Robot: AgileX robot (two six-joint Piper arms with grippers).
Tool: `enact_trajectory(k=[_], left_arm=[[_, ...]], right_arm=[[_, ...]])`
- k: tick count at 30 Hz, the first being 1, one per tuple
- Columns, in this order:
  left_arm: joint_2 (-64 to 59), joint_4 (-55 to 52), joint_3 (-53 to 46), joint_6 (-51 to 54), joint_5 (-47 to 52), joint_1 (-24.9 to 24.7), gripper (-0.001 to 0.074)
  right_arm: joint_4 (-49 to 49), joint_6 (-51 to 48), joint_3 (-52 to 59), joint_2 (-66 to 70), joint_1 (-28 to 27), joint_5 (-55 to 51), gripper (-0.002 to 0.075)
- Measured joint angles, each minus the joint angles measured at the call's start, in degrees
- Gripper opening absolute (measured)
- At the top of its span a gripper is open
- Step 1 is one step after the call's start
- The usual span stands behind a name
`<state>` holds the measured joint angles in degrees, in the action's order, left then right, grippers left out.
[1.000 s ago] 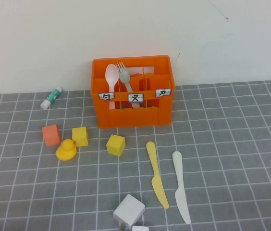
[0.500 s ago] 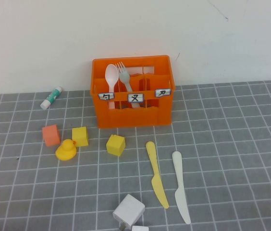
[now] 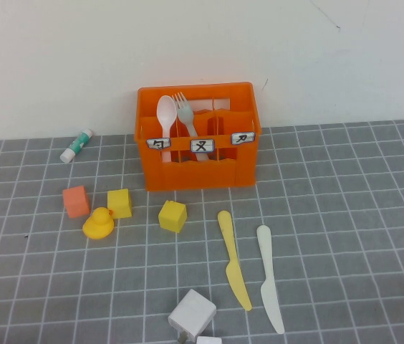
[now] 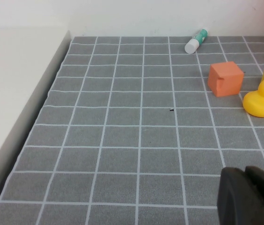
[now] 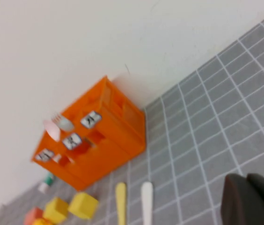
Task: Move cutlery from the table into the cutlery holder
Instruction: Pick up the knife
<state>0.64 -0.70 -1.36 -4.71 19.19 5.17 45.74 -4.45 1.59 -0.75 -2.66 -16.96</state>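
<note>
we are seeing the task half done: the spoon [image 3: 166, 112] and fork [image 3: 185, 111] are standing in the cutlery holder [image 3: 198, 175] at upper centre, while the yellow knife [image 3: 233, 259] and white knife [image 3: 269, 278] are lying on the bench [image 3: 345, 229] at lower centre. the left pincer [image 4: 251, 197] and right pincer [image 5: 253, 199] are showing only at their wrist views' lower right corners; both are closed, holding nothing.

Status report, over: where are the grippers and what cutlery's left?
Left gripper and right gripper raised, holding nothing. Spoon, fork in cutlery holder. Yellow knife, white knife on table, unobstructed.
</note>
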Motion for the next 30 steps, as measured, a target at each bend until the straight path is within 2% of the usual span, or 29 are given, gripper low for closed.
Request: enact_trajectory(k=[4, 12, 16, 23, 27, 30], left_arm=[[0.0, 0.0, 0.0, 0.0, 0.0, 0.0, -0.0001], [0.0, 0.0, 0.0, 0.0, 0.0, 0.0, -0.0001], [0.0, 0.0, 0.0, 0.0, 0.0, 0.0, -0.0001], [0.0, 0.0, 0.0, -0.2, 0.0, 0.0, -0.0001], [0.0, 0.0, 0.0, -0.2, 0.0, 0.0, -0.0001], [0.0, 0.0, 0.0, -0.2, 0.0, 0.0, -0.0001]], right_arm=[[-2.0, -4.2, -0.5, 0.0, 0.0, -2.0, -0.0003], [-4.7, -25.0, -11.4, 2.1, 0.0, -8.9, -0.0003], [-5.0, -31.1, -21.8, 13.4, 0.0, -17.3, -0.0003], [-6.0, -38.8, -38.3, 39.2, 0.1, -40.9, -0.0003], [-10.8, -37.5, -43.6, 49.1, 4.3, -45.0, -0.0003], [-16.8, -32.0, -46.8, 54.5, 11.6, -43.0, -0.0003]])
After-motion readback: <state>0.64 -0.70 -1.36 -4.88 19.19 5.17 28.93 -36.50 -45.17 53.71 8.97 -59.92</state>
